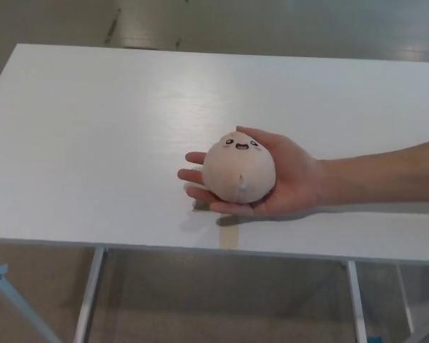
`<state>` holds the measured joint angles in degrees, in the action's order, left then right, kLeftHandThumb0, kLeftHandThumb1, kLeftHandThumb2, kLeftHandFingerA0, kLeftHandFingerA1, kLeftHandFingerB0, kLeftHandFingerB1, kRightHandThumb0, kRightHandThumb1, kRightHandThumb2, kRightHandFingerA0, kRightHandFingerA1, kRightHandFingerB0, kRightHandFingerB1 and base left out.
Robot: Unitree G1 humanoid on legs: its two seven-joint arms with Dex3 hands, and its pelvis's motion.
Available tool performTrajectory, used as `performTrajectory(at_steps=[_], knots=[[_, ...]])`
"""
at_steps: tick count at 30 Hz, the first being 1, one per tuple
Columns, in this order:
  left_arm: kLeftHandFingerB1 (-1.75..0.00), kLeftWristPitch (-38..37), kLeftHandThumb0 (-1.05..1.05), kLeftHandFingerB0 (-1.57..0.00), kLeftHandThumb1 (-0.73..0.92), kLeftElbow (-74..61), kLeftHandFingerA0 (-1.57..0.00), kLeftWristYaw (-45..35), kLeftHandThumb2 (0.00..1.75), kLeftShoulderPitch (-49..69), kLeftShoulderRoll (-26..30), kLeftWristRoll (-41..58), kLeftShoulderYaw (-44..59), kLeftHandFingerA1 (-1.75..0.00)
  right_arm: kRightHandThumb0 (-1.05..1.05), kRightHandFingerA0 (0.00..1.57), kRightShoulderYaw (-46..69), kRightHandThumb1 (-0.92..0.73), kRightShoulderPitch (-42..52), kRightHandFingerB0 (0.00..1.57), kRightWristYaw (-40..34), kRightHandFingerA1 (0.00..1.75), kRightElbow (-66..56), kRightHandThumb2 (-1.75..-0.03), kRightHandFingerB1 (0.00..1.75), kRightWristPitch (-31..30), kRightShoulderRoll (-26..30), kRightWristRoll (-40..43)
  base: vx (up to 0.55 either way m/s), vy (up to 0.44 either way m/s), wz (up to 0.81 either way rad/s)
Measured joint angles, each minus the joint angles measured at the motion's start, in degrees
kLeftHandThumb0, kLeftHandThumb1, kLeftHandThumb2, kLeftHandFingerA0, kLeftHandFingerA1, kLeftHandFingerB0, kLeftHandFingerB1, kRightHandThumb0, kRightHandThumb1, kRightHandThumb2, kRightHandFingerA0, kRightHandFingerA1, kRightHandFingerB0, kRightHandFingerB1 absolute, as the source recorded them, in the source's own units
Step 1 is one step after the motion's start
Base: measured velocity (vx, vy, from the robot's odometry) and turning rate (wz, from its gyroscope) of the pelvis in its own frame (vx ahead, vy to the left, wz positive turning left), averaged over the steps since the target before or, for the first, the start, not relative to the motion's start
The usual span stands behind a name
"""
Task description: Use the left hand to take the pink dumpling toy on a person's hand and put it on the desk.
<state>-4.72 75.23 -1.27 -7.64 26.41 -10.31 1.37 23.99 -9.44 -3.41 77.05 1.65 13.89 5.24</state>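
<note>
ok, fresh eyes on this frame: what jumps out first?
The pink dumpling toy with its little face, sitting in a person's open hand that reaches in from the right over the middle of the white desk. Next, a tape cross on the desk, mostly hidden under that hand. Neither robot hand shows.

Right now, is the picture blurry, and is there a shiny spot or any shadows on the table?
In the head view the dumpling toy and the person's hand look sharp enough, not smeared; a pale shiny patch of glare sits on the white table behind them; a soft shadow lies under the hand and arm, partly covering the tape cross.
</note>
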Motion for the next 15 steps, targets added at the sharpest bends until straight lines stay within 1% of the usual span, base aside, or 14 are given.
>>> performTrajectory(at_steps=[11,14,15], knots=[[-0.47,0.0,-0.43,-0.42,0.55,-0.3,-0.62,0.0,0.78,-0.1,0.0,0.0,-0.1,-0.55,-0.28,0.71,0.0,-0.58,0.0,0.59,0.1,0.50,0.0,-0.57,0.45,0.0,0.0,0.0,0.00,0.000,0.00],[-0.47,-0.7,-0.42,-0.42,0.55,-2.3,-0.61,0.0,0.77,0.4,0.0,0.4,0.7,-0.55,-0.28,0.71,0.0,-0.58,0.1,0.57,0.1,0.50,0.0,-0.57,0.44,0.0,0.0,0.0,0.00,0.000,0.00],[-0.46,-1.6,-0.45,-0.41,0.51,-4.2,-0.54,0.0,0.74,1.2,0.0,0.7,1.4,-0.52,-0.28,0.70,0.0,-0.58,0.1,0.55,0.1,0.50,0.0,-0.57,0.43,0.0,-0.1,0.0,0.00,0.000,0.00]])
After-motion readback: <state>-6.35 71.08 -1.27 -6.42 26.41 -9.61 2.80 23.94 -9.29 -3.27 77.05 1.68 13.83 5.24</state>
